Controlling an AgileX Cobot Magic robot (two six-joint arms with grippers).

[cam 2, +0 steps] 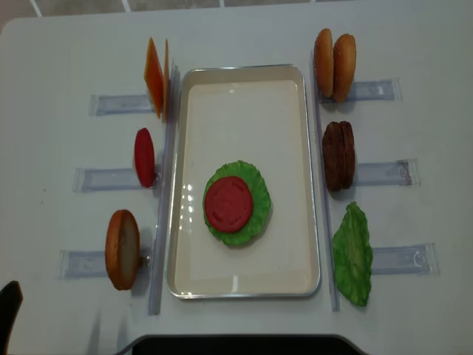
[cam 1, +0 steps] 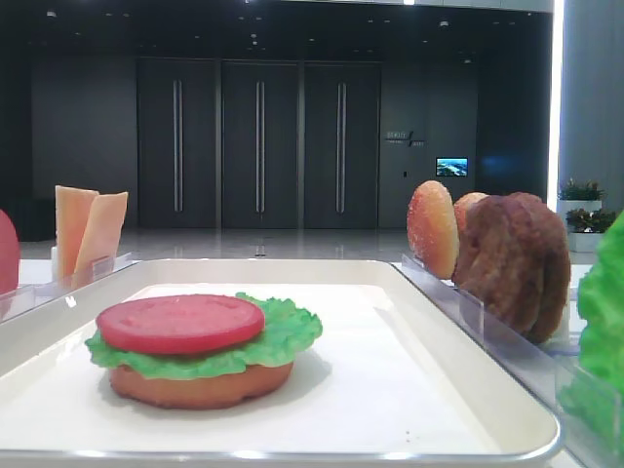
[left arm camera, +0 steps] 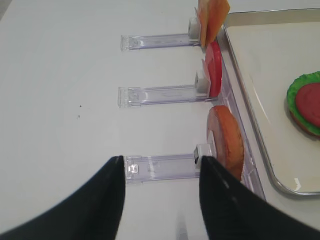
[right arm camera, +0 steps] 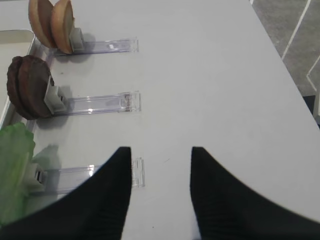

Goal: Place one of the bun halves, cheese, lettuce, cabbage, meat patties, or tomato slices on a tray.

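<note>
Tray: the white tray [cam 2: 244,89] lies in the middle of the table [cam 2: 443,44], and we see 1 stack on it.
Stack: a flat bun half [cam 1: 200,382] at the bottom, a lettuce leaf [cam 1: 283,336] on that, and a tomato slice [cam 1: 180,323] on top.
Left side: cheese slices [cam 2: 155,77], 1 more tomato slice [cam 2: 144,157] and a bun half [left arm camera: 226,141] stand on edge in clear holders [left arm camera: 160,166] just beside the tray.
Right side: 2 bun halves [cam 2: 334,63], the meat patties [cam 2: 338,155] and another lettuce leaf [cam 2: 353,255] stand the same way.
Left gripper: our left gripper [left arm camera: 161,200] hangs over the table beside the holder of the standing bun half. Its jaws stand apart and hold nothing.
Right gripper: our right gripper [right arm camera: 161,192] hangs over bare table near the lettuce holder. Its jaws are apart too, with nothing in them.
What goes next: we think a meat patty or a cheese slice would fit on the stack.
How a patty feels: we guess it is thick, stiff and rough, so it should not slip. We would pinch its top edge, 1 jaw on each flat face.
How cheese feels: thin and likely bendy. We would take it by the top edge and go gently.
</note>
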